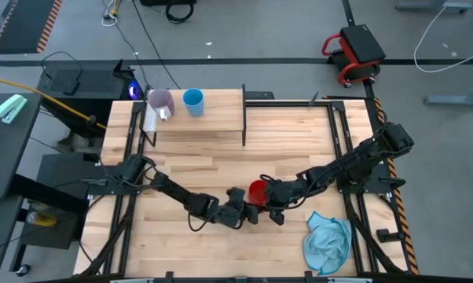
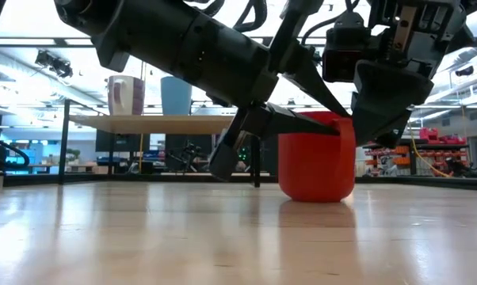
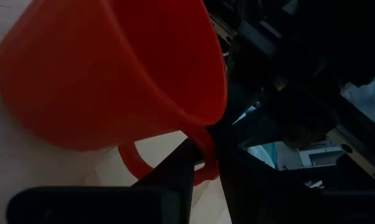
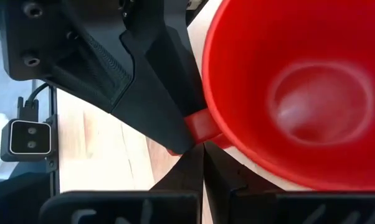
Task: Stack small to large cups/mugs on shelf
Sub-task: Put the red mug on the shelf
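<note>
The bright red cup (image 1: pixel 257 189) stands upright on its base on the tabletop near the middle (image 2: pixel 318 158). Its handle is on the right-near side. My left gripper (image 1: pixel 247 203) reaches in from the cup's left-near side and is closing on it. My right gripper (image 1: pixel 269 196) comes from the right and is shut at the same spot. The pale purple cup (image 1: pixel 159 101) and the light blue cup (image 1: pixel 193 101) stand side by side on the left end of the shelf (image 1: pixel 213 118) at the far edge. My left gripper (image 3: pixel 202 148) is closing to pinch the red cup's handle (image 3: pixel 205 140) between its two fingers, just where the handle joins the rim. One finger (image 4: pixel 156 93) lies across the handle's strip, coming level from the left-near side. The cup stays upright on the table. My right gripper (image 4: pixel 203 150) has its fingertips closed at the handle's root (image 4: pixel 195 127) just under the rim, coming from the right and slanting down. The tips themselves hide the place of contact. The cup rests on its base.
A crumpled light blue cloth (image 1: pixel 328 240) lies near the table's right-near corner. The shelf's right half is bare wood. Open tabletop lies between the cup and the shelf. Both arms cross the near half of the table.
</note>
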Motion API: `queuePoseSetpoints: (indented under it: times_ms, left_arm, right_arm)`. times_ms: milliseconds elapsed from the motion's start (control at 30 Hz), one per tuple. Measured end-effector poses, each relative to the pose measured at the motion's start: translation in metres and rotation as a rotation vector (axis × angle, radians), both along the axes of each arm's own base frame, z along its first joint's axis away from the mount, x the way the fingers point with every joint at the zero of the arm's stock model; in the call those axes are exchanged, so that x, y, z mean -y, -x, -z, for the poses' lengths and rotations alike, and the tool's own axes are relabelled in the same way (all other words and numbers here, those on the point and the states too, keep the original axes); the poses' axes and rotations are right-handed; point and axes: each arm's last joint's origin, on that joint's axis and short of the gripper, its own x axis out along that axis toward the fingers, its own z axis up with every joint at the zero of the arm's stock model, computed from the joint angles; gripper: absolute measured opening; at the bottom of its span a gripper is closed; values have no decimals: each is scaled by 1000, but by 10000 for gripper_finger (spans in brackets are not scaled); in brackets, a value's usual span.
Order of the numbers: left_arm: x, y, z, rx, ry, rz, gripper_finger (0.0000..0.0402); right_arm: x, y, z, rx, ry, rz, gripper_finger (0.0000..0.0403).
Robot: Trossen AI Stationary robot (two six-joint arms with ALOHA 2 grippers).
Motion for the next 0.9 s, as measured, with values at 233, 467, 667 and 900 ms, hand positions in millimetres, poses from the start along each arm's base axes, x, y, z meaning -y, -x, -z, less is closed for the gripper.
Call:
queuePoseSetpoints:
  times_ms: [233,467,667,900]
  left_arm:
    - [-3,-1,-1,5,3,6,46]
    - [-7,-4,-3,22,7,-3,25]
    - [-11,-7,-7,66,21,-14,24]
    - [-21,-14,-20,191,1,-23,17]
  right_arm:
    - [0,0,0,-3,-3,5,12]
    - [1,4,-4,-16,-7,13,13]
    - [5,25,-32,-28,-20,15,11]
    - [11,76,-72,-48,3,77,11]
